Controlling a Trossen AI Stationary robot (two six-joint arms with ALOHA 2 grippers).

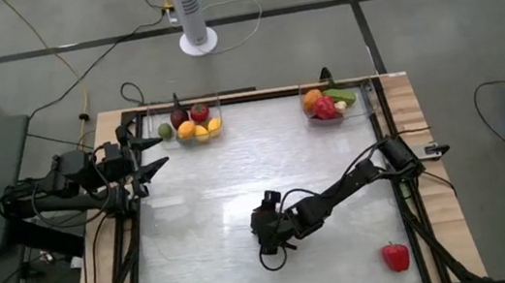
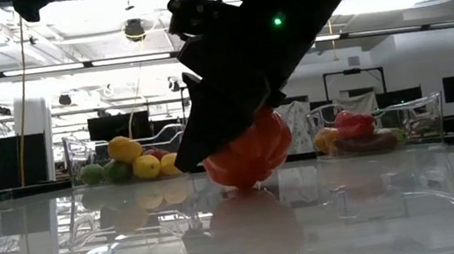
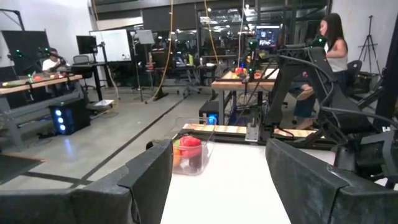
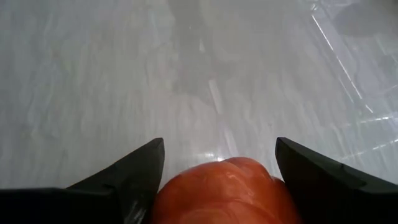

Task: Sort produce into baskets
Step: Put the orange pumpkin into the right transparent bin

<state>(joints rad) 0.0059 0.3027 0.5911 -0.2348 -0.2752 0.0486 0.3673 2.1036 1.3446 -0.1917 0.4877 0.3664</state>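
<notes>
Produce item at hand, a glossy red-orange toy pepper (image 2: pixel 249 155), sits on the table's middle between the right gripper (image 4: pixel 217 163) fingers, so we close squarely around it, though whether they clench it yet we cannot tell.

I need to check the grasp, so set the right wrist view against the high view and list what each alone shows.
Right wrist view only: an orange-red pepper sits between the right gripper fingers.

High view only: the idle left gripper at the table's left edge, both baskets filled with produce, and a stray red pepper.

Both: the table.
</notes>
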